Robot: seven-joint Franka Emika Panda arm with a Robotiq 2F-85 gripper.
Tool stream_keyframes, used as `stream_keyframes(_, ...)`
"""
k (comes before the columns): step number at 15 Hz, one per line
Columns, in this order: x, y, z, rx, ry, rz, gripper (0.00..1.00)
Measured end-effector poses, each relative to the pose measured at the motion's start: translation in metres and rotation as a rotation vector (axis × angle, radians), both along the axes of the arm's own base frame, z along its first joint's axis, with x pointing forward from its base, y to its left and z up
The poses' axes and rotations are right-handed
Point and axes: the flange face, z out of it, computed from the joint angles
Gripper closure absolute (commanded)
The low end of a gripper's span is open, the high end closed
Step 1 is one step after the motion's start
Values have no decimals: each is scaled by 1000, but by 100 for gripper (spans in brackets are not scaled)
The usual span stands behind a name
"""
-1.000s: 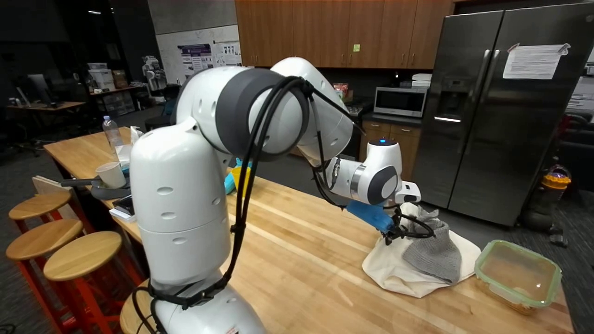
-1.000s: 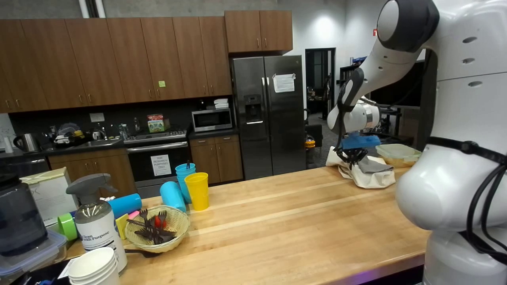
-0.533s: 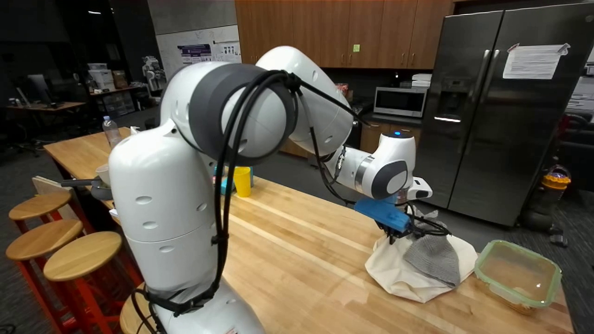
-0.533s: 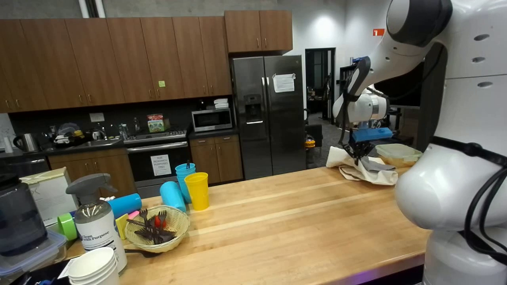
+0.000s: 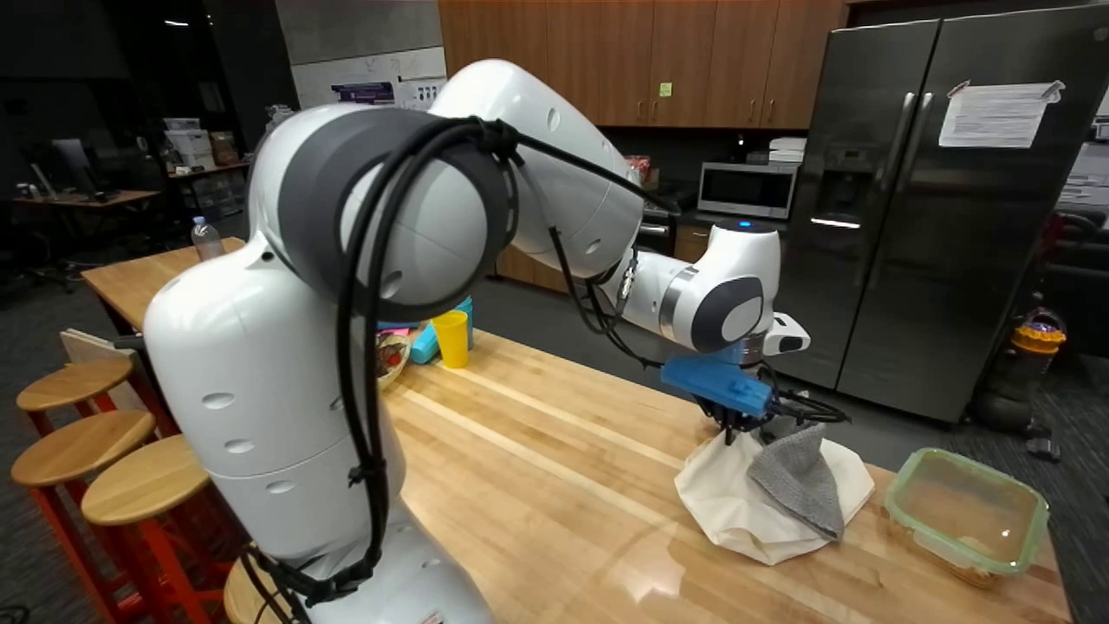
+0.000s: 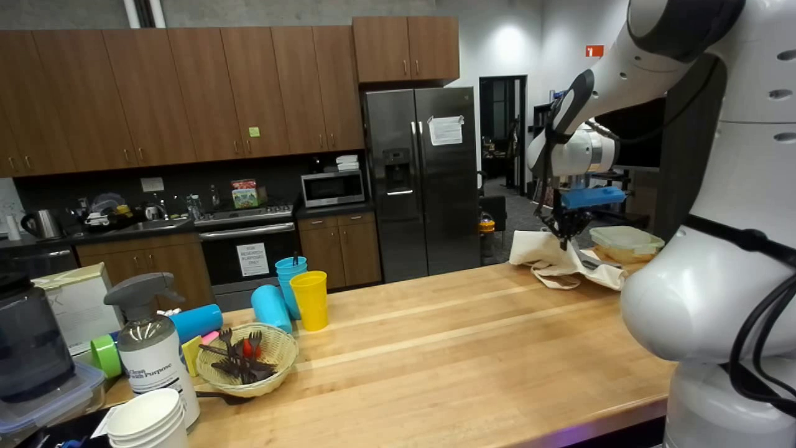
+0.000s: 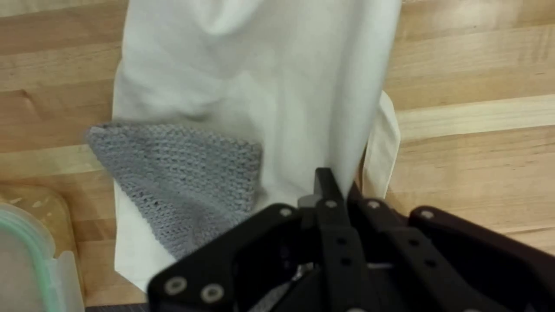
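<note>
Since a second ago, the cream cloth is drawing away from the lidded container, and the grey knit cloth on top is bunching narrower in both exterior views. The jaws are clamping together on a fold of the cream cloth, which is rising to them from the bench. The rest of it is lying there in creases, with the container sitting just beside it. In an exterior view, well apart from the jaws, a yellow cup is standing near a basket that is holding dark utensils.
</note>
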Motion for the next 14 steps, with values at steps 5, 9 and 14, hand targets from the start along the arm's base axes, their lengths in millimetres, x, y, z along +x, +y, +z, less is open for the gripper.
stream_keyframes(5, -5, 4, 4, 9, 14, 6, 99)
stream_keyframes(9, -4, 10, 2, 14, 31, 17, 96)
stream_keyframes(14, -4, 10, 2, 15, 33, 18, 96)
